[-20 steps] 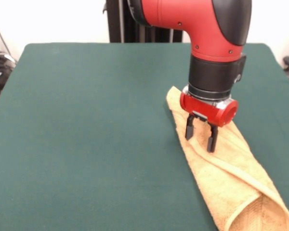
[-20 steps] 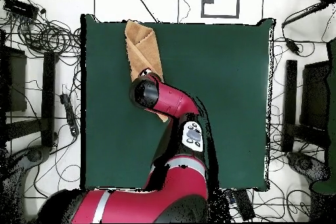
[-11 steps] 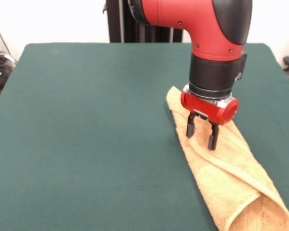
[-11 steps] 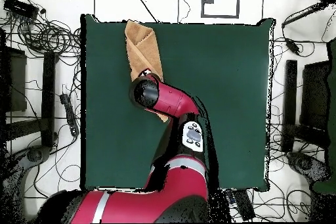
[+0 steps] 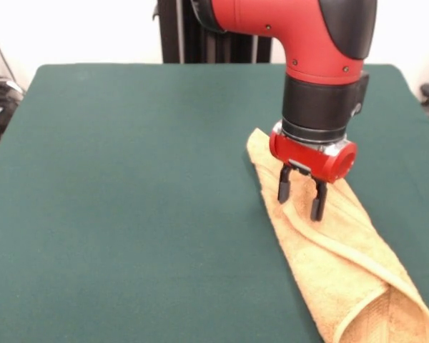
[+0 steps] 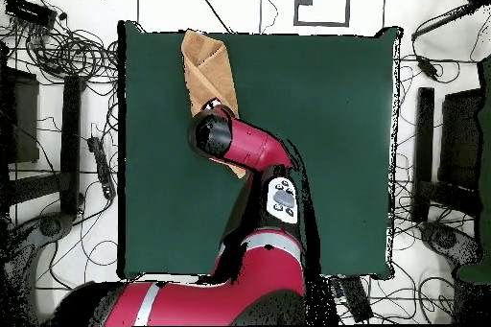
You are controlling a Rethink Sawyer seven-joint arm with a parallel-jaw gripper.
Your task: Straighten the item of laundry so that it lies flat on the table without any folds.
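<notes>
Where the front view begins at the left, the green bench (image 5: pixel 129 200) lies bare across most of its width. Right of the middle comes the towel (image 5: pixel 343 271), golden-orange, folded over itself into a long narrow band that runs slantwise from mid-bench down to the lower right corner of the picture. One long edge is doubled over as a raised seam along the band, and at the lower right end the layers gape in a loose pocket. Over the band's upper part hangs the arm (image 5: pixel 307 43), red and black, with the gripper (image 5: pixel 301 198) pointing straight down. Its two dark fingers (image 5: pixel 284 187) are spread apart with nothing between them, tips just at the cloth near the seam; whether they touch it I cannot tell. From overhead, the towel (image 6: pixel 204 69) lies at the bench's top edge, left of the middle, its lower end hidden under the arm (image 6: pixel 235 146).
</notes>
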